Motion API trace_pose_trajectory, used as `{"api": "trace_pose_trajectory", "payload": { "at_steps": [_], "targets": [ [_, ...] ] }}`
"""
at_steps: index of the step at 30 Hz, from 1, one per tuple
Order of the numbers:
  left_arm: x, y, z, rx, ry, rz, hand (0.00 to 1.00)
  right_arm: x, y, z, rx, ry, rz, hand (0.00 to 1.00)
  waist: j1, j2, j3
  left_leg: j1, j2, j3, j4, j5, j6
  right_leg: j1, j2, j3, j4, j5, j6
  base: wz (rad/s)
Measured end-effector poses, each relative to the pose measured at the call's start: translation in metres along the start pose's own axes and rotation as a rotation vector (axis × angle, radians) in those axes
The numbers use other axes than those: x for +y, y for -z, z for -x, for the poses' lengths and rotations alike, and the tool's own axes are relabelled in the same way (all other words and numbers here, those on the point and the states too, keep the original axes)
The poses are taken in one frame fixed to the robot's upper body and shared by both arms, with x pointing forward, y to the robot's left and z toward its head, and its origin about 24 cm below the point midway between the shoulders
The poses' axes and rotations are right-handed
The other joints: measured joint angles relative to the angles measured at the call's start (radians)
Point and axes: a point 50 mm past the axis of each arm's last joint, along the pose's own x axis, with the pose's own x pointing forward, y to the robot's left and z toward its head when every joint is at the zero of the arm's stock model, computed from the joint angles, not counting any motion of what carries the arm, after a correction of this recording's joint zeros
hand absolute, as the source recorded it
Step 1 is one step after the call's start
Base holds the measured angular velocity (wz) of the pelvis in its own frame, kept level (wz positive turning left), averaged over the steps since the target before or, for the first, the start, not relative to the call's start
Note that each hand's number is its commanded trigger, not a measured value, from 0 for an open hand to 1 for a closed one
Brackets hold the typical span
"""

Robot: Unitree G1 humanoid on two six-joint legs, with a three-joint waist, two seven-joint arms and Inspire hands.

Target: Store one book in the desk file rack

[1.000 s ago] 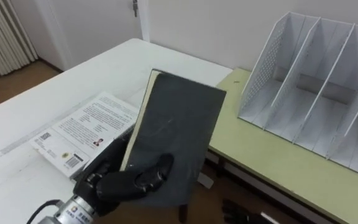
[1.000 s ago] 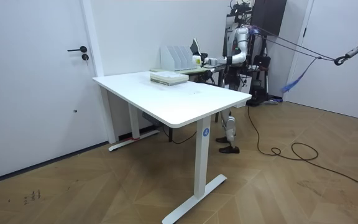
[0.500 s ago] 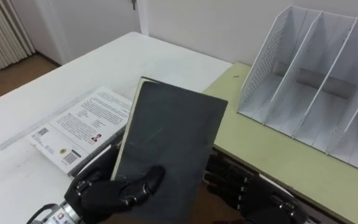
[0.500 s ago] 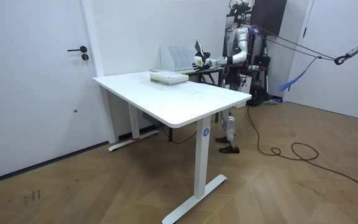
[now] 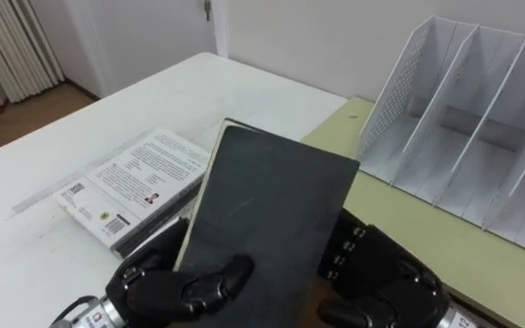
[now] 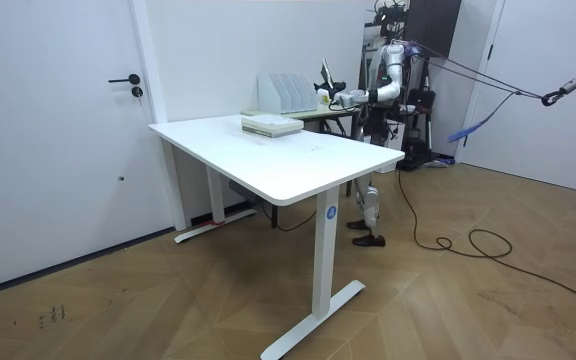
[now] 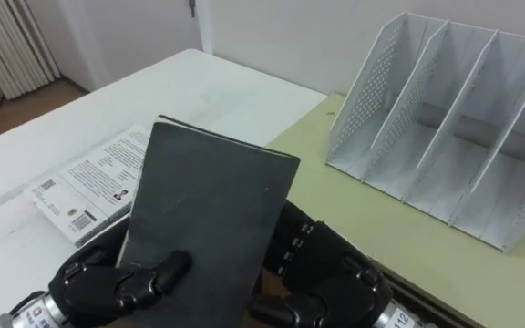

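Observation:
A black book [image 5: 267,214] is held tilted up in front of me, over the gap between the white table and the green desk. My left hand [image 5: 167,287] is shut on its lower left corner, thumb lying on the cover. My right hand [image 5: 386,278] sits against the book's lower right edge, reaching in behind it. The white file rack [image 5: 463,137] stands on the green desk [image 5: 427,232] at the upper right, its slots empty. From the room view I stand beyond the white table with the book [image 6: 325,72] raised near the rack [image 6: 286,92].
A stack of books [image 5: 130,182] with a white cover on top lies on the white table [image 5: 53,137] to my left. A door and curtain are beyond the table's far edge.
My right hand has come up from below to the book's right edge. The book has shifted a little right and higher, still in my left hand.

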Motion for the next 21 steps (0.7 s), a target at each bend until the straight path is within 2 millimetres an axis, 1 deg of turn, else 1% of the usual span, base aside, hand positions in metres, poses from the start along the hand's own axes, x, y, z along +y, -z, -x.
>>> {"api": "trace_pose_trajectory", "payload": {
  "at_steps": [2, 5, 11, 14, 17, 21],
  "targets": [
    [0.0, -0.001, -0.001, -0.002, 0.012, -0.002, 1.0, 0.003, 0.0, -0.002, -0.013, -0.028, -0.025, 0.0, 0.001, 0.002, -0.0015, 0.0, 0.0, 0.0, 0.002, 0.0, 0.0, 0.0, 0.0, -0.001, 0.003, 0.0, 0.0, 0.0],
    [-0.001, -0.006, -0.006, -0.019, 0.041, -0.001, 1.0, 0.006, -0.002, -0.004, -0.041, -0.05, -0.063, 0.0, 0.006, 0.003, -0.0018, 0.0, 0.0, 0.001, 0.004, 0.0, 0.0, 0.0, -0.001, -0.001, 0.007, 0.0, 0.0, -0.01],
    [-0.004, -0.009, -0.007, -0.103, 0.074, 0.105, 1.0, 0.02, -0.012, -0.012, -0.096, -0.138, -0.103, 0.0, 0.009, 0.005, -0.0027, -0.001, 0.001, 0.014, 0.005, -0.001, 0.001, 0.0, 0.0, 0.011, 0.011, 0.0, 0.0, -0.05],
    [-0.005, -0.007, -0.008, -0.091, 0.081, 0.12, 1.0, 0.025, -0.011, -0.016, -0.108, -0.174, -0.134, 0.0, 0.011, 0.006, -0.0038, -0.001, 0.002, 0.019, 0.006, -0.001, 0.002, 0.0, 0.0, 0.013, 0.012, 0.0, 0.0, 0.0],
    [-0.003, -0.009, -0.006, -0.068, 0.078, 0.112, 1.0, 0.026, -0.011, -0.015, -0.099, -0.169, -0.141, 0.0, 0.015, 0.008, -0.0049, -0.007, 0.002, 0.018, 0.007, -0.002, 0.002, -0.001, 0.001, 0.013, 0.014, 0.0, 0.0, 0.0],
    [0.003, -0.009, -0.006, -0.021, 0.073, 0.121, 1.0, 0.025, -0.011, -0.016, -0.09, -0.14, -0.145, 0.0, 0.018, 0.014, -0.0088, -0.006, 0.002, 0.018, 0.008, -0.002, 0.002, 0.0, 0.001, 0.012, 0.016, 0.0, 0.0, 0.0]
  ]
}}
